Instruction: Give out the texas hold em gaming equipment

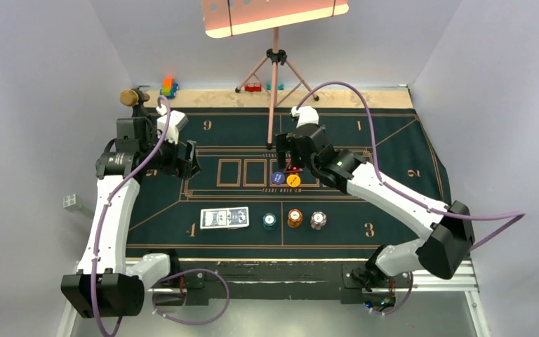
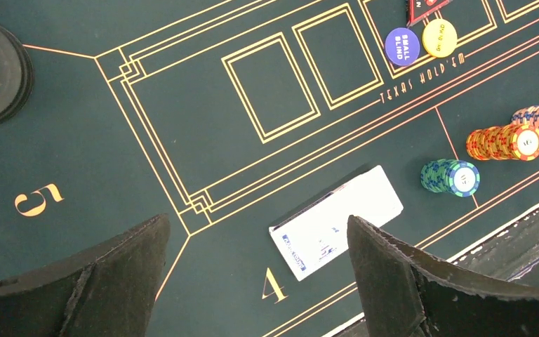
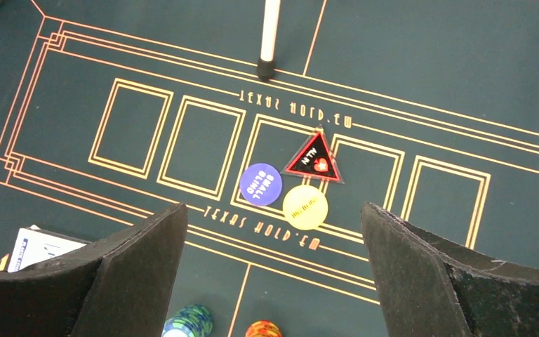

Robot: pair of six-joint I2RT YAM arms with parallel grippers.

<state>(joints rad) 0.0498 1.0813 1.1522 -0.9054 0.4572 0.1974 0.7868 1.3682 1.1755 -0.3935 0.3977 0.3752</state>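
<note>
"Which arm was better placed for the deck of cards (image 1: pixel 224 218)?"

"The left one, I'd say. The left gripper (image 2: pixel 257 223) hovered over the felt mat (image 1: pixel 393 210) near the printed five, jaws spread wide with nothing between them. The deck lay flat on the mat by the printed four. From those jaws it was toward the near edge of the worktop and a little to the right."

"How was it lying?"

"Seen from above, its long axis ran left to right, along the near edge. From the wrist it sat slantwise in the gap, closer to the right-hand finger (image 2: pixel 421 295) than to the other. I reckoned the wrist would need turning so the jaws could close across the short side."

"And the chips?"

"Three stacks stood in a row just right of the deck: the teal stack (image 1: pixel 270 222), the orange stack (image 1: pixel 295 218) and the whitish stack (image 1: pixel 318 220). They stood apart from one another, between the two arms."

"The right arm?"

"The right gripper (image 3: pixel 274 210) was spread and empty too, over the row of boxes in the middle. The small-blind button (image 3: pixel 261 184) and the yellow button (image 3: pixel 305 207) lay side by side under that gap, edge to edge as far as I could tell. A red triangular marker (image 3: pixel 314 161) sat just beyond them. The right arm was plainly the nearer one for those."
</note>
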